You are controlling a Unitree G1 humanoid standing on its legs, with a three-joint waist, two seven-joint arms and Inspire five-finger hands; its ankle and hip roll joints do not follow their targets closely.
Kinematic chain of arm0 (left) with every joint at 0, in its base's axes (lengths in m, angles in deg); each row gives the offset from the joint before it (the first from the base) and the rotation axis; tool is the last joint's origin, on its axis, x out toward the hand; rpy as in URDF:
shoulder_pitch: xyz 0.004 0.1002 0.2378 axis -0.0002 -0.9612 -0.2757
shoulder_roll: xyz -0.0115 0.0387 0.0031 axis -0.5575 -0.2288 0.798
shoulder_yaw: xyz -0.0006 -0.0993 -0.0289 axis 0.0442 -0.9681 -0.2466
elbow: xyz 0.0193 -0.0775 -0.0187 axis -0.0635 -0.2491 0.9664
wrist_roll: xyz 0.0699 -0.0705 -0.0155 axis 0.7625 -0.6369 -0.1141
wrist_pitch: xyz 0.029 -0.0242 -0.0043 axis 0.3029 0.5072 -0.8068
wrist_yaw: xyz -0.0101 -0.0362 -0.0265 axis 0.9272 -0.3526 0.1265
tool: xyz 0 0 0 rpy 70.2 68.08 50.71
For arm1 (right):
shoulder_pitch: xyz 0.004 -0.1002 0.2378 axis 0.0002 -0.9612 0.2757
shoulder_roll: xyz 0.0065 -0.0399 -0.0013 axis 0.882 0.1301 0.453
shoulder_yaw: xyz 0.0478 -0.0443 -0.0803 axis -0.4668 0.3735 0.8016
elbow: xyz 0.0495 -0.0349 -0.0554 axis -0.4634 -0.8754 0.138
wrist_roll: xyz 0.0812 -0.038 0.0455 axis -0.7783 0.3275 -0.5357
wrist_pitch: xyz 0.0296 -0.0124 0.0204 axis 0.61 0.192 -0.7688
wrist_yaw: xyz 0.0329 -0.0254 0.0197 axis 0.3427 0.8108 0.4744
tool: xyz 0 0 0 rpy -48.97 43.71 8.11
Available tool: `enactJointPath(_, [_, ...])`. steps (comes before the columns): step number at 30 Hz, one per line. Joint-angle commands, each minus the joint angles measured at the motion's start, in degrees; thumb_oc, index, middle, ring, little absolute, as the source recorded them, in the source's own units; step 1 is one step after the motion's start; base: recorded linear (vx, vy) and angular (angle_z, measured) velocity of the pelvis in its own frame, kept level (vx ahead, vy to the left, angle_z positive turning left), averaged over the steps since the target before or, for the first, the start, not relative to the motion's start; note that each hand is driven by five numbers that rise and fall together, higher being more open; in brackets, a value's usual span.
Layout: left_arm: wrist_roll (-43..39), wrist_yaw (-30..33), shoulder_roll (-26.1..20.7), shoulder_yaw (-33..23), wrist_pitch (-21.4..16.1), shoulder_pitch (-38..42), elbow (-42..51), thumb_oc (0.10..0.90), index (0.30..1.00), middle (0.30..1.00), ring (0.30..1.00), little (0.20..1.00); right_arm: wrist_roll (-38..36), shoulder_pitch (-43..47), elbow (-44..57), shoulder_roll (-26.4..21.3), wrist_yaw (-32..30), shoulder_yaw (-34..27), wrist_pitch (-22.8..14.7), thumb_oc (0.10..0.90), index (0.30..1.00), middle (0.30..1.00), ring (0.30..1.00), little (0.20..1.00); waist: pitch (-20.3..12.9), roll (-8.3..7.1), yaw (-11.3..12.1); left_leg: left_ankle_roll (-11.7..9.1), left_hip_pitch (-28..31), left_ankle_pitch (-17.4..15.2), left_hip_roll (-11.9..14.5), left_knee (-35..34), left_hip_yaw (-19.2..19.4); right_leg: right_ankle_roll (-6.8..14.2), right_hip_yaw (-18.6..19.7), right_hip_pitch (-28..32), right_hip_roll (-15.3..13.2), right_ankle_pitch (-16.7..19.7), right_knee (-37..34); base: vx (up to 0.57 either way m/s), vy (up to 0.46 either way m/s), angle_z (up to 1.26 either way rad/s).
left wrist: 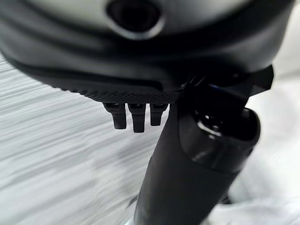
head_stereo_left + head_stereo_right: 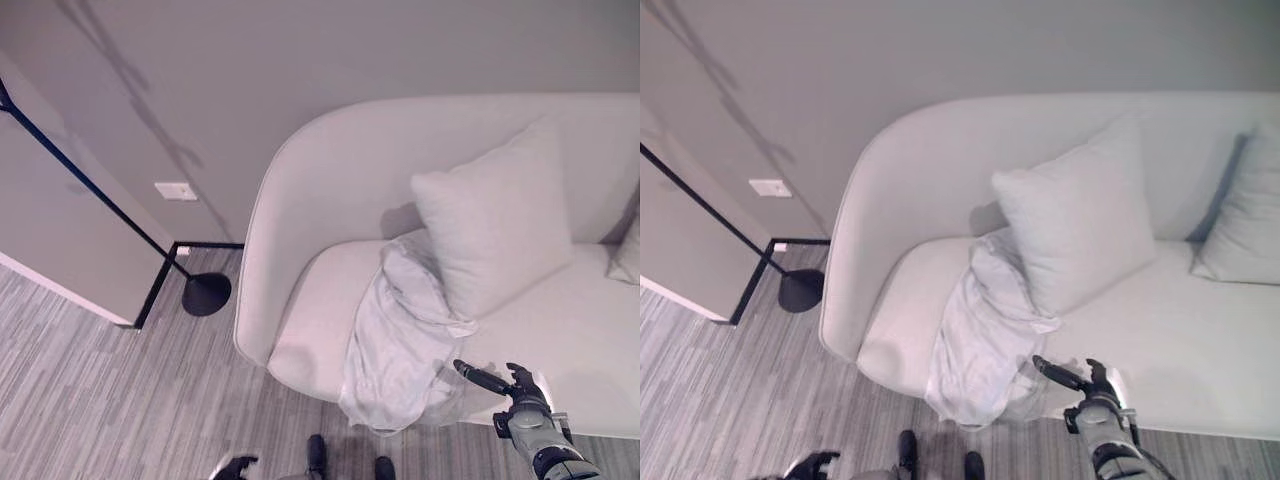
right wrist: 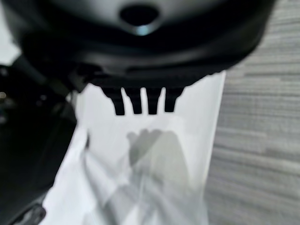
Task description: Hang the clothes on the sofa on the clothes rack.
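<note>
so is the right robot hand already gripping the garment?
No: the right robot hand hovers open beside the white garment draped over the sofa edge, fingers straight, not touching it.

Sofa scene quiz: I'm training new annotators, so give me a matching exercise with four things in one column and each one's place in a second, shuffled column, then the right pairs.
Things:
1. white garment
2. cushion
3. black round base
4. right hand

Places:
A. on the floor left of the sofa
B. propped against the sofa's backrest
C. draped over the seat's front edge
D. above the seat's front edge, just right of the garment, fingers straight

Pairs: 1-C, 2-B, 3-A, 4-D
</note>
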Motion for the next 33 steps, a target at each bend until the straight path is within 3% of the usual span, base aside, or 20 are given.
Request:
enactJointPath(1, [-1.6,1.5,1.0,0.7,-2.7,1.9,-0.7,0.800,0.900,0.900,0.900,0.900,-1.1,4.9,0.1,-2.1,-0.9,0.2,-2.5,0.800,0.900,0.900,0.900,0.900,-0.5,-2.36,1.3,-0.2,-4.3,-5.8,0.8,1.8,0.6,5.3,0.5,2.7,-6.0,-4.6,0.3,-0.04,0.021,0.01])
enactJointPath(9, [0.0,2.7,-1.2,6.9,-4.2,3.7,4.7,0.800,0.900,0.900,0.900,0.900,0.2,16.3,-8.0,-1.2,-2.7,5.4,-1.7,0.800,0.900,0.900,0.900,0.900,4.0,-1.06,4.3,0.1,-12.0,-5.9,-0.1,5.3,0.1,5.8,0.8,-3.7,-6.2,-2.5,0.3,-0.05,0.024,0.00])
enactJointPath(11, [-0.3,4.6,-1.8,8.8,-4.3,4.8,4.6,0.800,0.900,0.900,0.900,0.900,1.3,23.5,-16.2,-1.2,-3.7,7.4,0.5,0.800,0.900,0.900,0.900,0.900,6.3,-0.13,6.4,0.1,-15.3,-5.7,-0.4,6.7,-0.2,5.8,0.9,-6.3,-6.3,-1.7,0.3,-0.02,0.033,-0.02])
enactJointPath(15, [-0.4,5.8,-1.5,9.6,-4.4,5.7,3.7,0.800,0.900,0.900,0.900,0.900,1.5,26.7,-19.6,-0.3,-3.1,8.6,1.6,0.800,0.900,0.900,0.900,0.900,7.6,0.28,7.4,0.0,-17.0,-5.5,-0.5,7.2,-0.2,6.0,0.7,-7.7,-6.3,-1.3,0.3,0.00,0.012,-0.01])
enactJointPath(17, [-0.7,6.5,-1.2,9.2,-4.3,6.8,3.0,0.800,0.900,0.900,0.900,0.900,1.4,27.8,-20.6,1.6,-1.2,10.5,2.4,0.580,0.571,0.571,0.571,0.571,8.9,0.36,7.9,-0.1,-18.6,-5.4,-0.5,7.6,-0.3,6.1,0.7,-9.0,-6.4,-1.0,0.3,0.02,0.002,-0.01])
enactJointPath(19, [-1.1,6.7,-1.2,8.9,-4.2,7.8,2.7,0.800,0.900,0.900,0.900,0.900,1.5,28.1,-20.5,3.4,0.5,12.0,2.6,0.400,0.300,0.300,0.300,0.300,9.5,0.20,8.2,0.0,-19.4,-5.6,-0.6,8.0,-0.3,6.2,0.6,-9.6,-6.5,-0.8,0.3,0.05,-0.002,0.00])
enactJointPath(28, [1.2,6.3,-3.0,9.9,-5.0,9.7,8.1,0.800,0.900,0.900,0.900,0.900,-1.0,23.8,-14.5,10.6,5.5,17.4,0.3,0.400,0.300,0.300,0.300,0.300,10.1,-0.74,8.7,0.3,-22.2,-6.4,-1.0,9.2,-0.7,6.4,0.4,-11.7,-6.5,-0.6,0.3,0.03,-0.016,0.06])
enactJointPath(33, [1.7,7.2,-1.8,10.1,-4.7,11.1,5.2,0.800,0.900,0.900,0.900,0.900,-11.3,21.1,-12.3,12.0,6.4,14.8,-1.8,0.400,0.300,0.300,0.300,0.300,10.4,-1.42,7.7,0.3,-22.0,-6.5,-0.7,9.2,-0.5,6.4,0.9,-11.9,-6.2,-0.5,0.3,0.00,0.000,0.00])
